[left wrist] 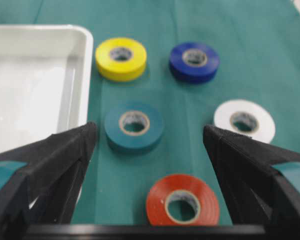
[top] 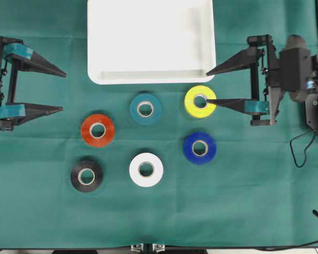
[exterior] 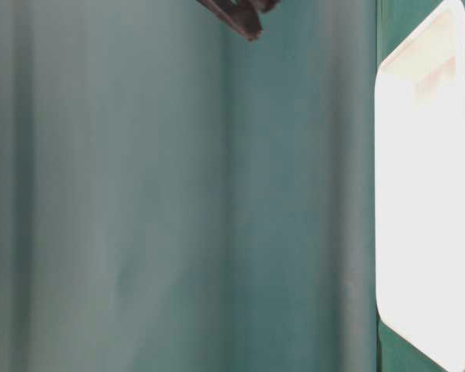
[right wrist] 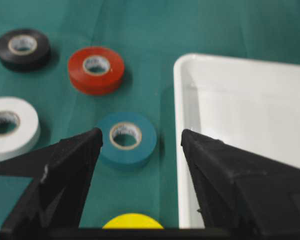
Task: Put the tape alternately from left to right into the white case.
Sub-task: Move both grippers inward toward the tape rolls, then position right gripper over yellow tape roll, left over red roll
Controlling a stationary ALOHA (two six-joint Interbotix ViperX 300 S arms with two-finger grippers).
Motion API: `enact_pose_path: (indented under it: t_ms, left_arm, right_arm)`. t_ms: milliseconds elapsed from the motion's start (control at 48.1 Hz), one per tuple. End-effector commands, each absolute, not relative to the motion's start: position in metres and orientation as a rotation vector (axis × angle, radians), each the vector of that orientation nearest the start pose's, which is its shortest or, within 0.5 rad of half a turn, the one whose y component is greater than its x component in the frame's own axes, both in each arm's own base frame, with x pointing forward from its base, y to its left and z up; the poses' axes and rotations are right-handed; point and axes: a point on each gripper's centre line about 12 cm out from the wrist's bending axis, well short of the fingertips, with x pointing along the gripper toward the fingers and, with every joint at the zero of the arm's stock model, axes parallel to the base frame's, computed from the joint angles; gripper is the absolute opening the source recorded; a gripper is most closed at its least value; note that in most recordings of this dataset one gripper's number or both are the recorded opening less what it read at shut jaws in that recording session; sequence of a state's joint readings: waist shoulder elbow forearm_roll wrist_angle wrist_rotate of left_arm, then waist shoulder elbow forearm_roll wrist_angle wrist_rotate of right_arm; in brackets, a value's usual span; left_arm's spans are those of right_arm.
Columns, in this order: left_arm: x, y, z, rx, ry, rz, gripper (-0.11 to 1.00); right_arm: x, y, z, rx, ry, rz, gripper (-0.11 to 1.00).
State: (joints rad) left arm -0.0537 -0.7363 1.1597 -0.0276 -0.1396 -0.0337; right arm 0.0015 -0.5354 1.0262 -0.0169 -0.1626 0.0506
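Green cloth point(top: 37, 211): six tape rolls point(top: 146, 169) (flat), white case point(top: 151, 42).

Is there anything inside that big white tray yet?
No. The white tray shows only bare floor; all six tape rolls lie outside on the green cloth. Its far edge is cut off in the overhead view.

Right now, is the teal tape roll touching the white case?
Apart. The overhead view shows a strip of green cloth between the teal tape roll and the near rim of the white case; the left wrist view shows the same gap.
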Motion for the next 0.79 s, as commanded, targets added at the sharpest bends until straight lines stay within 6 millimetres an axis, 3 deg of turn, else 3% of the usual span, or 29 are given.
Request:
enact_pose_path:
  t_ms: [0, 769]
  left_arm:
    - [0.237, -0.013, 0.238, -0.059, 0.298, -0.043, 0.59]
    - [0.279, -0.017, 0.203, -0.089, 0.679, -0.023, 0.59]
  right_arm:
    - [0.282, 0.001, 0.243, 0.04, 0.327, -0.003, 0.78]
    - [0.306, 0.01, 0.207, 0.142, 0.637, -0.021, 0.77]
